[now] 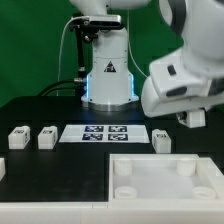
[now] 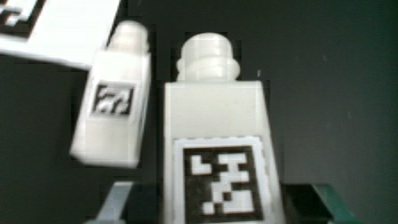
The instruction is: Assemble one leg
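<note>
Wrist view shows my jaws pinching one small white block leg (image 2: 217, 140), so I think only fitting it into the big white panel (image 1: 165, 160) is left.

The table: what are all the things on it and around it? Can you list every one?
table: one, black, under everything.
marker board: one, white with black tags, flat in the middle of the table.
legs: three, white with a tag, on the table; two off the board's end on the exterior view's left, one by its other end.
leg: one more, white with a tag, in the wrist view, between the hand's fingers.
panel: one, white, big, at the front on the exterior view's right.
white bit: one, cut off at the edge on the exterior view's left; cannot tell what it is.
arm: one, white, on the exterior view's right.
hand: one, dark fingers either side of the leg; it grips it.
</note>
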